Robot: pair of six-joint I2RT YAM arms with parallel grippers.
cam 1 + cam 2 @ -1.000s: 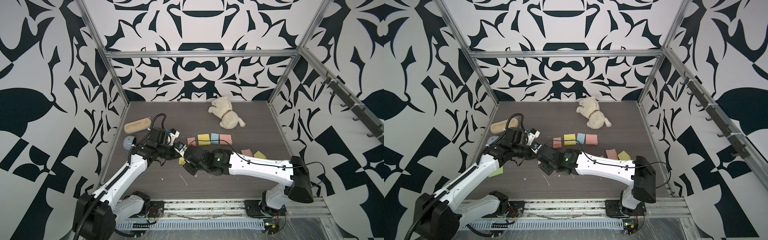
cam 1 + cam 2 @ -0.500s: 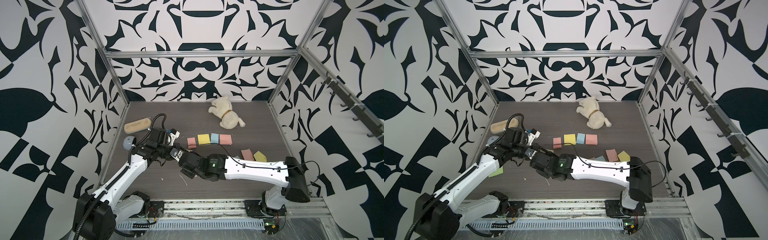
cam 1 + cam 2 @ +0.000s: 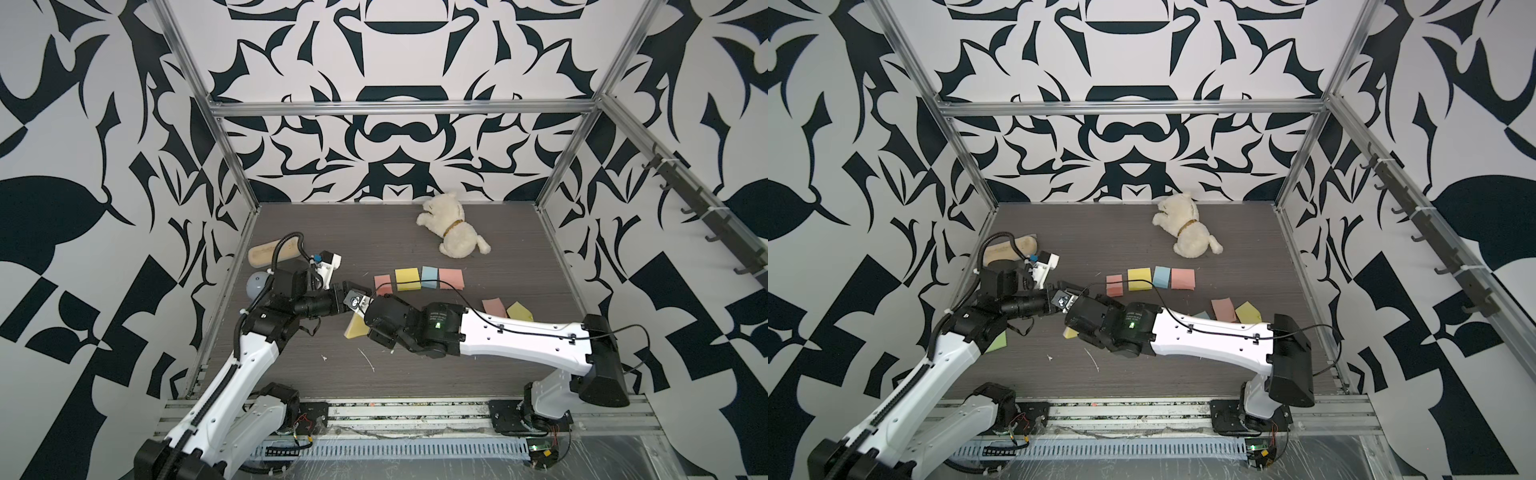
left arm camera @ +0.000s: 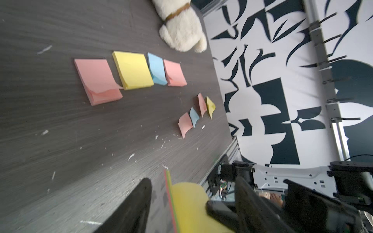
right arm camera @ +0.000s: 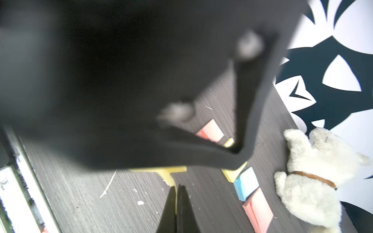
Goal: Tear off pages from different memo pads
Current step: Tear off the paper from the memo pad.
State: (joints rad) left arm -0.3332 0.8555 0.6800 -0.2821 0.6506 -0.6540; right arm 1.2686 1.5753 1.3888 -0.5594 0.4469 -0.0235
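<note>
A row of memo pads lies mid-table: pink [image 3: 382,284], yellow [image 3: 407,279], blue [image 3: 430,277], pink [image 3: 451,278]. Loose pages lie to the right: pink [image 3: 493,307], yellow [image 3: 519,311], and in the left wrist view another pink [image 4: 184,124] and a blue [image 4: 194,117]. Front left, both grippers meet over a yellow-topped memo pad [image 3: 355,328] with pink and green layers at its edge [image 4: 187,205]. My left gripper [image 4: 193,185] stands open around it. My right gripper [image 5: 176,186] is shut on its thin yellow page [image 5: 170,175].
A white plush dog [image 3: 453,232] lies at the back. A tan roll [image 3: 274,251] and a grey ball [image 3: 257,284] sit by the left wall. A green sheet [image 3: 997,343] lies under my left arm. Paper scraps [image 3: 368,359] dot the front.
My left gripper's jaws have opened from shut. My right gripper has closed fully on the yellow page, and its arm has shifted slightly by the left gripper.
</note>
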